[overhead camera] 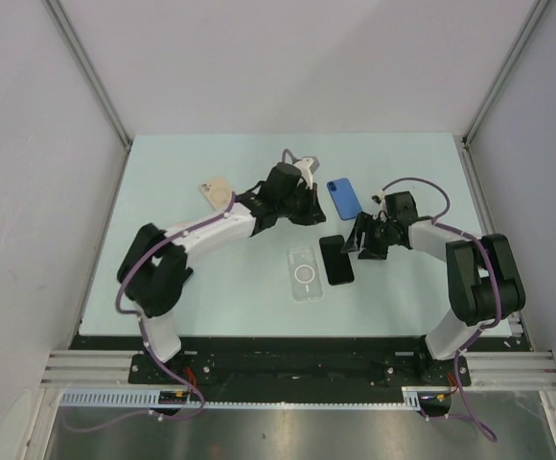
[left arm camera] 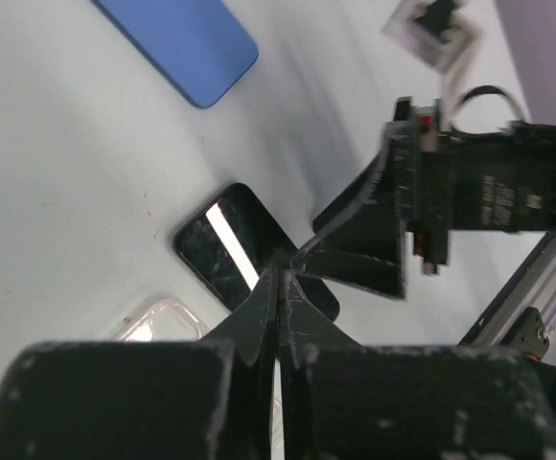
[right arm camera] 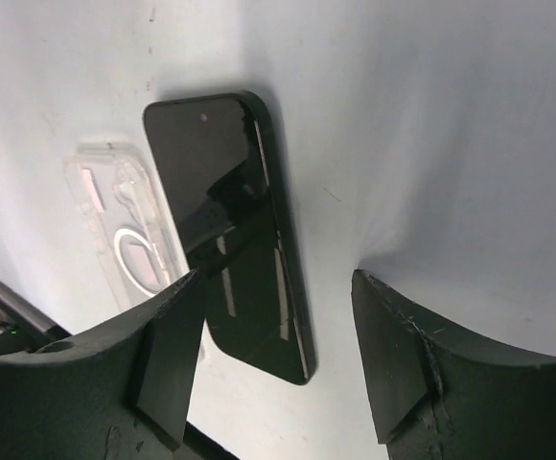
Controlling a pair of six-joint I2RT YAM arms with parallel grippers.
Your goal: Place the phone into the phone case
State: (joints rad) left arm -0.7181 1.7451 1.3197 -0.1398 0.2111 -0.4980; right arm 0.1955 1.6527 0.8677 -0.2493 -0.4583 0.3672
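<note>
A black phone (overhead camera: 335,259) lies flat, screen up, on the pale table, next to a clear phone case (overhead camera: 303,273) with a white ring on its left. In the right wrist view the phone (right arm camera: 230,230) lies ahead of my open right gripper (right arm camera: 278,316), with the case (right arm camera: 125,240) to its left. My right gripper (overhead camera: 362,241) hovers just right of the phone and holds nothing. My left gripper (overhead camera: 313,213) is shut and empty, above and behind the phone (left arm camera: 230,244); its closed fingers (left arm camera: 280,297) point down at it.
A blue phone lies behind the black one, also in the left wrist view (left arm camera: 177,38). A beige tag-like object (overhead camera: 215,190) lies at the back left. Grey walls stand on three sides.
</note>
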